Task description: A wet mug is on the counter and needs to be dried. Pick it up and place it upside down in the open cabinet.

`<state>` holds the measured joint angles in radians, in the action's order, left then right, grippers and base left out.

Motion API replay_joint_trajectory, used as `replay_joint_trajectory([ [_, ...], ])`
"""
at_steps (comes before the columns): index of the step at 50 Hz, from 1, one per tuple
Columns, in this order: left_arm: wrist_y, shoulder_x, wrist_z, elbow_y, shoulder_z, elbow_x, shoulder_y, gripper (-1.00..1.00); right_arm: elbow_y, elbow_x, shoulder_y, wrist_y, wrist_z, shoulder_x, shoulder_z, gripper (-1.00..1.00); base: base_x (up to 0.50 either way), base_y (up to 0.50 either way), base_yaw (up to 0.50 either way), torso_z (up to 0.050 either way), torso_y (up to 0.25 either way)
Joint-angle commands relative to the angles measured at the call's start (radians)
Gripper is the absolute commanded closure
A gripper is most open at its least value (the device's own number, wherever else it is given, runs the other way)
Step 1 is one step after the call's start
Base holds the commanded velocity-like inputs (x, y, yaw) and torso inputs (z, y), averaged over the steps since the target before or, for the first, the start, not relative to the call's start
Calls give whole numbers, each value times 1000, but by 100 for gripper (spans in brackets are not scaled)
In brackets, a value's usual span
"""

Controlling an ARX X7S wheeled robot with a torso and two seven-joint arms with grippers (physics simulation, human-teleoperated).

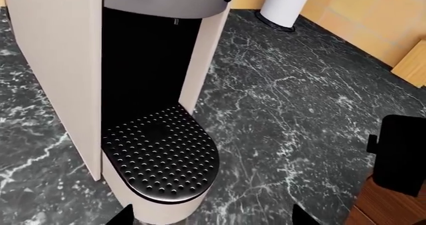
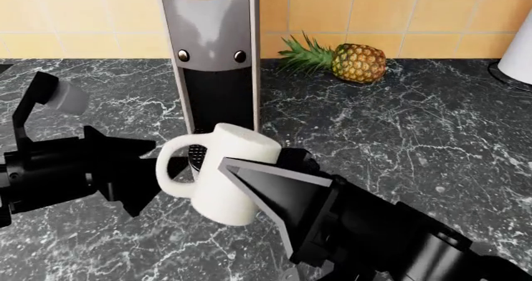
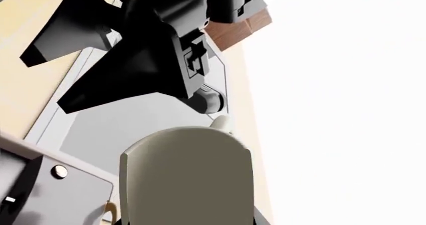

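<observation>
The cream-white mug (image 2: 224, 169) hangs tilted above the counter (image 2: 399, 125), its loop handle pointing left. My right gripper (image 2: 249, 190) is shut on its body, one black finger lying across the mug's side. In the right wrist view the mug (image 3: 186, 180) fills the space between the jaws of the right gripper (image 3: 199, 220). My left gripper (image 2: 141, 178) is open just left of the handle, not touching it. In the left wrist view the left gripper (image 1: 213, 220) holds nothing and faces the counter (image 1: 286, 100). The open cabinet is out of view.
A tall grey-white coffee machine (image 2: 212, 50) stands behind the mug, its dotted drip tray (image 1: 159, 155) close to the left gripper. A pineapple (image 2: 353, 61) lies by the tiled wall. A large white object (image 2: 519, 60) stands at the far right edge.
</observation>
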<state>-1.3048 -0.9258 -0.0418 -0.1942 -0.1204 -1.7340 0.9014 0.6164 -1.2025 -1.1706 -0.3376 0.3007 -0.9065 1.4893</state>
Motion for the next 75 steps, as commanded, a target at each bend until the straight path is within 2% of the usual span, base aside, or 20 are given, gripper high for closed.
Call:
replay_joint_trajectory([
  [1,-6,-8,22,20,-20,8,16,-100,0,-28,-6,2,0,-2,-9,100,0,3,0,0,0],
  [6,0,-30,45,36,-16,48,24,-100,2,-27,-4,2,0,-7,-10,100,0,0,0,0,0],
  [14,24,-96,164,66,5,139,-15,-100,1,-28,1,1,0,-5,-10,100,0,0,0,0,0],
  [17,37,-132,213,46,22,162,-51,-100,3,-29,2,0,-3,-3,-10,100,0,0,0,0,0],
  [29,197,-261,596,-124,137,297,-313,-100,0,-26,-4,3,-10,2,-15,100,0,0,0,0,0],
  [39,261,-296,721,-167,218,319,-435,-100,-5,-20,-10,5,-16,4,-21,100,0,0,0,0,0],
  [45,270,-301,732,-193,240,312,-459,-100,-12,-21,-6,8,-11,8,-19,100,0,0,0,0,3],
  [58,263,-272,670,-184,221,266,-389,-100,-2,-15,0,8,-13,13,-20,100,0,0,0,1,0],
  [75,178,-181,541,-138,67,213,-158,-100,6,-31,17,13,-9,15,-12,100,0,0,0,0,0],
])
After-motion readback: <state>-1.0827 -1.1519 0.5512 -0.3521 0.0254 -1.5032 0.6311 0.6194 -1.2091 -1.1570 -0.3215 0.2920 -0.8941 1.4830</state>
